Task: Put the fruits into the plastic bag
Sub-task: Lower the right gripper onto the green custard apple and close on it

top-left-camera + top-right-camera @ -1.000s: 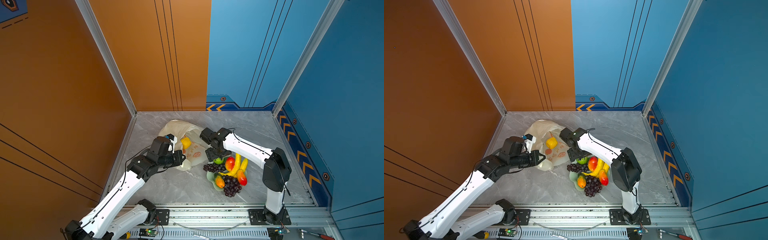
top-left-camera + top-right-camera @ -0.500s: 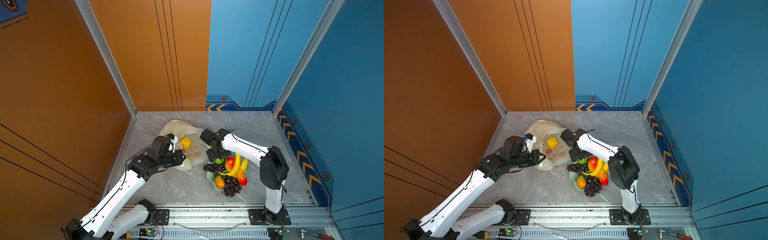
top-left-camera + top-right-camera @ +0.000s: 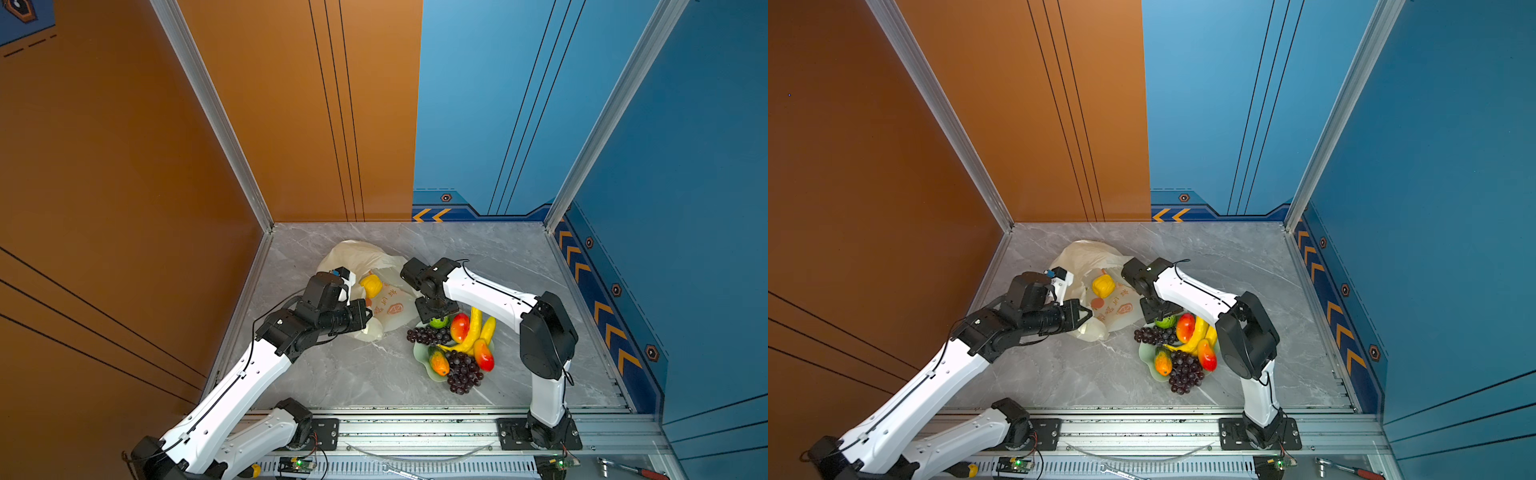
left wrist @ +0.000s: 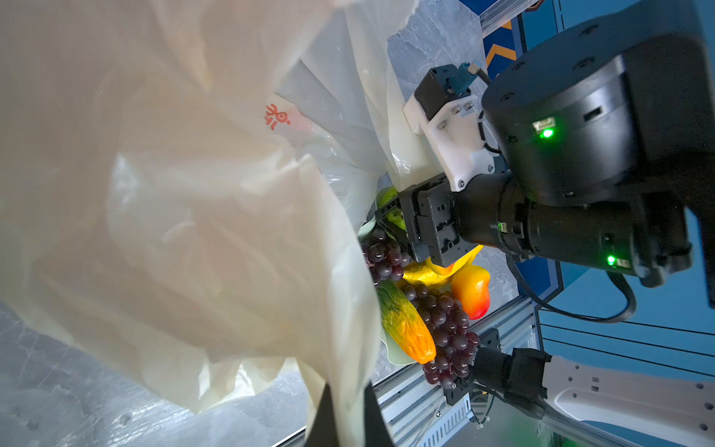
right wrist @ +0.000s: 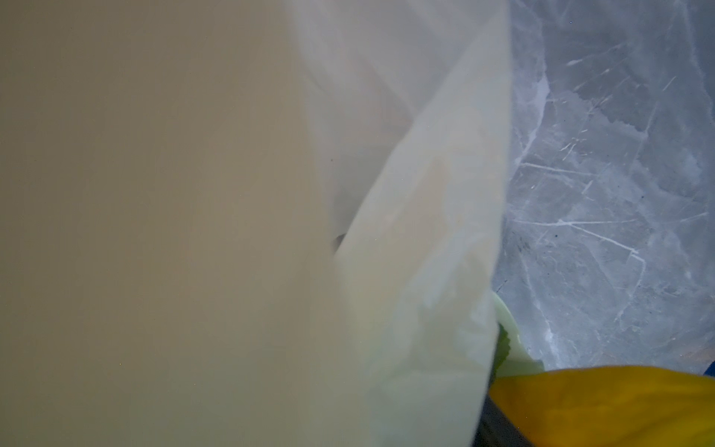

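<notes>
The plastic bag (image 3: 357,253) (image 3: 1088,253) (image 4: 193,232) lies at the back left with a yellow fruit (image 3: 370,286) (image 3: 1103,286) on it. My left gripper (image 3: 365,320) (image 3: 1086,313) (image 4: 348,418) is shut on the bag's near edge. The other fruits are piled on a pale green dish (image 3: 422,353) (image 3: 1148,353): bananas (image 3: 473,328), mangoes (image 3: 459,326), grape bunches (image 3: 463,372) and an orange-green fruit (image 4: 406,325). My right gripper (image 3: 438,313) (image 3: 1160,313) (image 4: 389,211) points down over the bumpy green fruit (image 3: 439,322) (image 4: 387,197). Its jaws stand apart on either side of that fruit. Bag film (image 5: 425,232) hides them in the right wrist view.
Orange and blue walls close in the grey marble floor on three sides. A metal rail (image 3: 415,428) runs along the front edge. A red-handled ratchet (image 3: 631,469) (image 3: 1350,469) and a wrench (image 3: 1121,469) lie in front of it.
My right gripper's jaws have narrowed around the green fruit and its arm has shifted slightly. The left gripper and the bag have not moved.
</notes>
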Tool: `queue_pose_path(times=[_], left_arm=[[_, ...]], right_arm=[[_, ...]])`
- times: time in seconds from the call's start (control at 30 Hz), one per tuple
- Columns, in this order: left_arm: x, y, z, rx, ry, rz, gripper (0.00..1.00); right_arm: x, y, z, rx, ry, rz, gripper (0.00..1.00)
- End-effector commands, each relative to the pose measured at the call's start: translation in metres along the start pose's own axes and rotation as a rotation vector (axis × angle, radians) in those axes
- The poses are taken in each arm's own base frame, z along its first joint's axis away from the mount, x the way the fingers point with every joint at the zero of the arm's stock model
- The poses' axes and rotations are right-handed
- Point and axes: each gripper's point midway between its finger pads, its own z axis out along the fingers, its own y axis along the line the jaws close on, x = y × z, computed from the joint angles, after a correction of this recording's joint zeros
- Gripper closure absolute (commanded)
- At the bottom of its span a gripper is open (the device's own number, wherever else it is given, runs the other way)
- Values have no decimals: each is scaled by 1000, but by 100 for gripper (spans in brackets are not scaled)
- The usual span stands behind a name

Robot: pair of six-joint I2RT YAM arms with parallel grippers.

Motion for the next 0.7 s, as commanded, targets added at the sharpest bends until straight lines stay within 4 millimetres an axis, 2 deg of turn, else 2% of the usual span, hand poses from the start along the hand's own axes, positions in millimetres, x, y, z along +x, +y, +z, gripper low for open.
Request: queue_pose_path(times=[0.0, 0.2, 0.4, 0.6, 0.67], left_arm=[[-9, -8, -5, 8, -27, 7, 100], [-6, -9, -4, 9, -18, 12, 100], [-4, -10, -4, 13, -14, 16, 100], [-3, -12, -4, 22, -7, 26, 100], [-2, -12, -4, 26, -3, 30, 100]], right_arm=[[-9, -7, -22, -16, -65, 26, 37], [-6, -9, -49, -68, -88, 71, 37], [16, -13, -79, -164, -100, 149, 37], [41, -12, -106, -314, -90, 219, 36], [45, -11, -121, -383, -106, 256, 36]])
